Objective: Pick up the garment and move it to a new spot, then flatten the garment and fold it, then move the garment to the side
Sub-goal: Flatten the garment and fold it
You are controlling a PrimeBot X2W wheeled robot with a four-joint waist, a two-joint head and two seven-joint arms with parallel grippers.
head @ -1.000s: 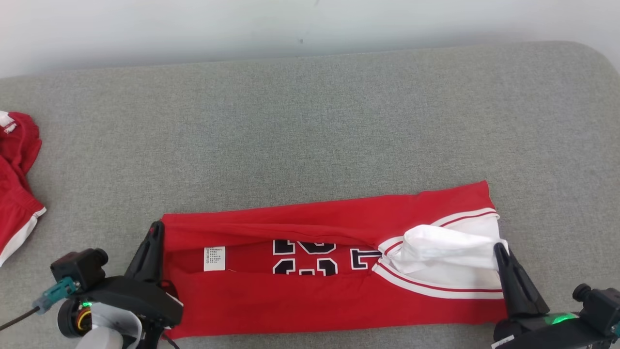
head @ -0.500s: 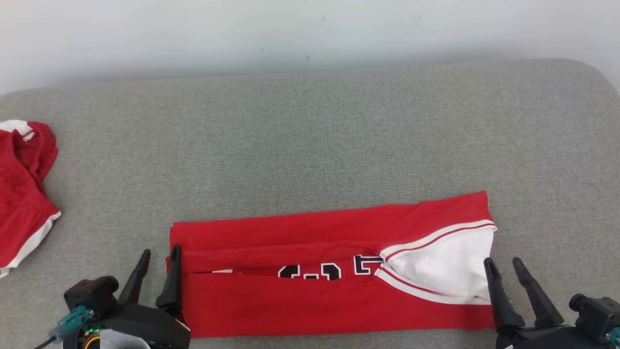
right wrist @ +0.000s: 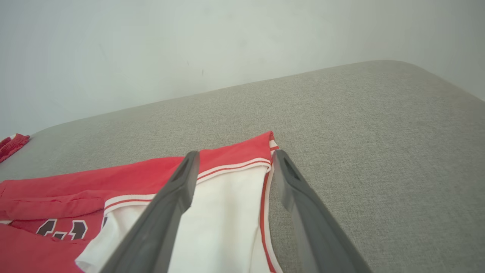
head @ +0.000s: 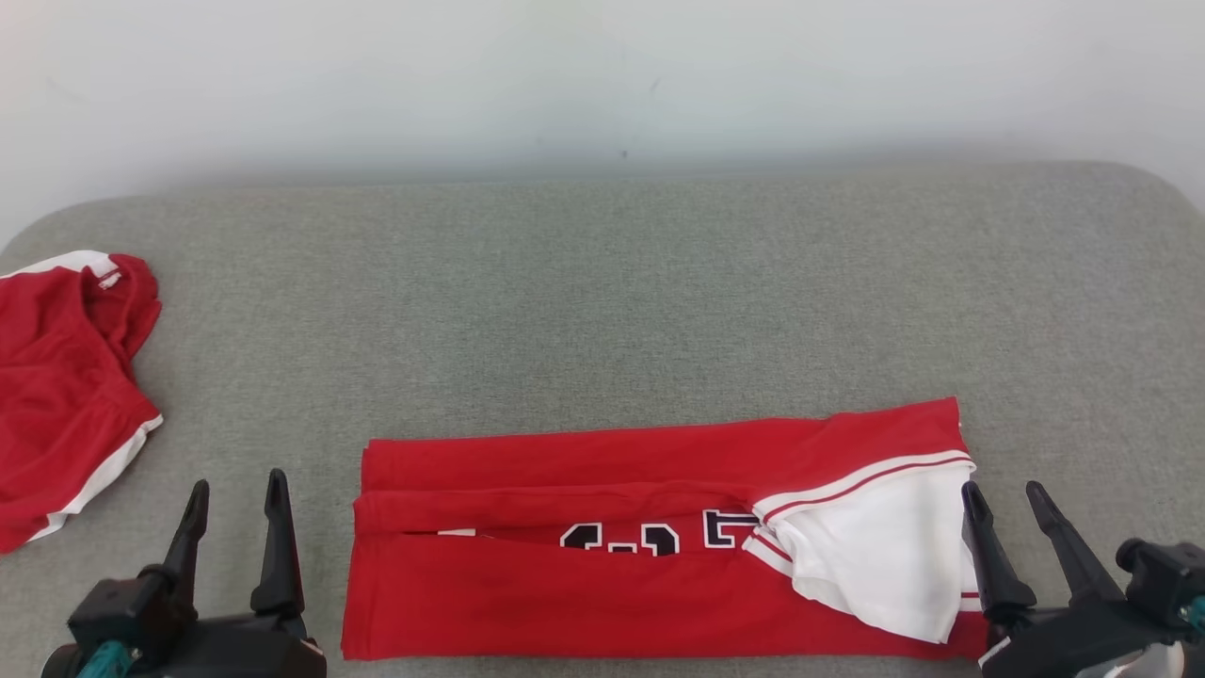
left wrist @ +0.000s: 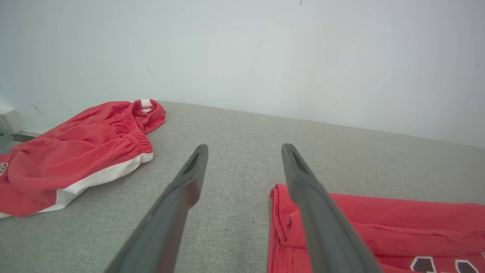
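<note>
The garment [head: 602,593], a red jersey with a white striped-trim panel at its right end, lies folded into a long strip near the front of the grey padded surface [head: 602,311]. My left gripper [head: 236,483] stands open just left of the strip's left end, apart from it and holding nothing. The left wrist view has the open left gripper [left wrist: 245,148] with the garment's [left wrist: 398,220] left edge by the right finger. My right gripper [head: 1003,490] stands open at the white end; in the right wrist view, the right gripper's [right wrist: 237,153] fingers straddle the garment's [right wrist: 144,178] right edge.
A second red piece of clothing with white trim [head: 66,386] lies crumpled at the far left edge, and is also in the left wrist view as red shorts [left wrist: 75,155]. A pale wall [head: 602,75] runs behind the surface, whose back right corner is rounded.
Both grippers have opened and let go of the garment's ends, which dropped flat. The left gripper has drawn off to the left. The head camera has tilted, shifting the whole picture downward.
</note>
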